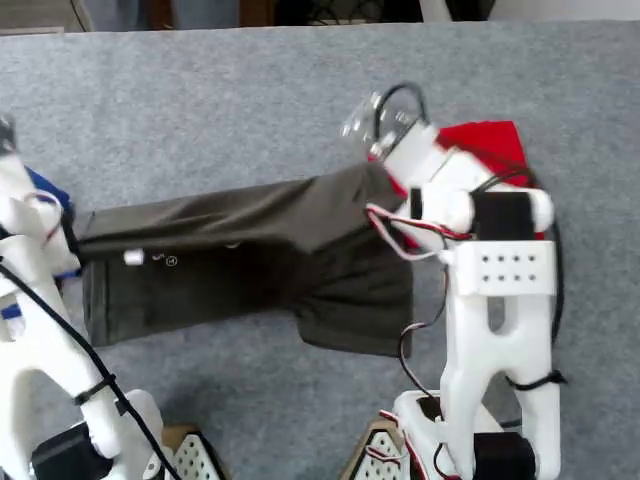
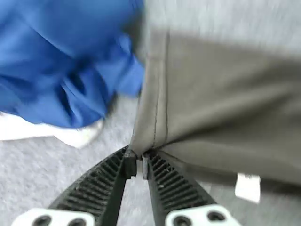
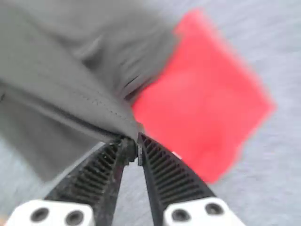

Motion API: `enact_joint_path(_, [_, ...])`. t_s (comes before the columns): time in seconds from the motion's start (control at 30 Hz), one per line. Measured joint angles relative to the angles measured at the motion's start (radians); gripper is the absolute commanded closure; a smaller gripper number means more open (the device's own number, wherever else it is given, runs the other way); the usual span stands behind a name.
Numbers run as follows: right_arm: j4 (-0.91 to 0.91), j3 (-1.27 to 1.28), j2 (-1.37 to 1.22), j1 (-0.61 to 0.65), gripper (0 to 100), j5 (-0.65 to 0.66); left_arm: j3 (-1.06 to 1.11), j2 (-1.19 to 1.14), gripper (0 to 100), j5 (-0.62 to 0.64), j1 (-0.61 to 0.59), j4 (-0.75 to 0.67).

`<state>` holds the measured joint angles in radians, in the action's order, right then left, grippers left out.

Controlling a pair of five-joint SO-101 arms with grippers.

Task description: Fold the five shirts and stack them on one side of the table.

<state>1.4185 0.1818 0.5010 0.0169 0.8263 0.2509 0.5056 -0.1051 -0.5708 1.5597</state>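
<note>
High view: a dark shirt (image 1: 250, 260) lies spread across the middle of the grey table (image 1: 250, 80). Its long side runs left to right, and one sleeve points toward the near edge. The far part of the shirt is raised in a long band between the two arms. The left arm (image 1: 30, 300) stands at the shirt's left end and the right arm (image 1: 500, 270) at its right end. A folded red shirt (image 1: 495, 145) lies on the right, partly under the right arm and just beside the dark shirt's right end. A bit of blue shirt (image 1: 45, 190) shows at the far left edge, behind the left arm. A small white label (image 1: 133, 258) sits on the dark shirt near its left end.

Left wrist view: the left gripper (image 2: 135, 167) is closed, its ribbed black tips pinching the stitched hem of the dark shirt (image 2: 221, 103). The crumpled blue shirt (image 2: 66, 61) lies just beside that hem, with some white cloth (image 2: 70, 134) under its edge. The white label (image 2: 247, 187) is on the dark shirt close to the gripper.

Right wrist view: the right gripper (image 3: 137, 150) is closed too, clamped on a stitched edge of the dark shirt (image 3: 61, 80). The red shirt (image 3: 207, 108) lies flat on the grey table just beyond, and the dark cloth overlaps one of its sides.
</note>
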Motion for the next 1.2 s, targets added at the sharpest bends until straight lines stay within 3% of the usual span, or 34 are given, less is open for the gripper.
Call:
enact_joint_path(0.27, [-0.089,-0.456,0.000,-0.005,98.7,-0.141,-0.563,-0.002,97,0.144,0.095,0.066])
enact_joint_path(0.53, [-0.410,-0.763,0.002,-0.071,98.7,-0.186,-1.066,0.002,97,0.157,0.124,0.011])
enact_joint_path(0.7, [-0.537,-0.904,0.002,-0.114,98.7,-0.186,-1.221,0.008,97,0.157,0.124,-0.029])
enact_joint_path(0.83, [-0.608,-1.005,0.012,-0.164,98.7,-0.186,-1.318,0.012,97,0.157,0.100,0.021])
enact_joint_path(1.03, [-0.623,-1.080,0.020,-0.176,98.7,-0.186,-1.508,0.020,97,0.157,-0.038,0.172])
enact_joint_path(1.2, [-0.578,-1.031,0.020,-0.175,98.7,-0.186,-1.505,0.063,97,0.157,-0.077,0.198])
